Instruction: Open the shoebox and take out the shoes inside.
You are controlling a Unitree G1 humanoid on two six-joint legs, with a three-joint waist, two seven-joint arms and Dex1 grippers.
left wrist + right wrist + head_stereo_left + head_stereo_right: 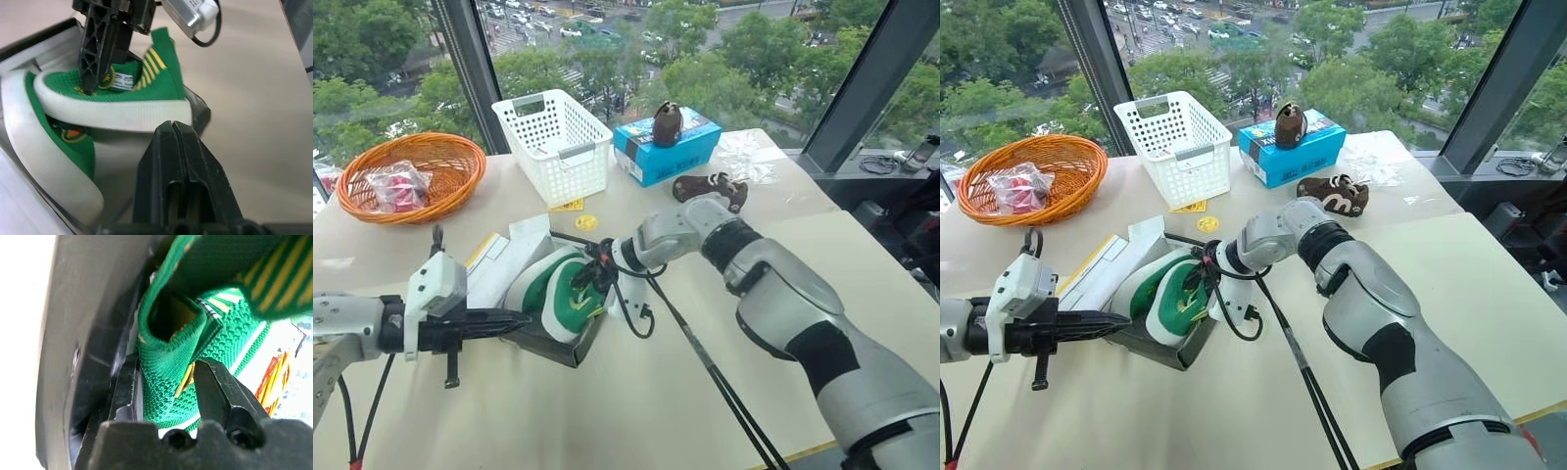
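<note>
The shoebox (570, 350) lies open on the table, its dark base toward me and its lid (501, 262) folded back, white inside up. Two shoes (551, 294) with green knit uppers and white soles stand on edge in the base. My right gripper (594, 274) reaches into the box from the right. In the right wrist view its fingers (217, 387) press on both sides of the upper shoe's green collar (171, 382). My left gripper (173, 131) is shut and empty, its tips (521, 318) at the box's near edge, just short of the shoes' white soles (122, 115).
At the far left stands an orange wicker basket (468, 168) with a pink packet. A white plastic basket (576, 162) and a blue box (671, 155) bearing a brown shoe (667, 123) stand behind. Another brown shoe (710, 187) lies near the right arm. A black cable (705, 364) trails over the table.
</note>
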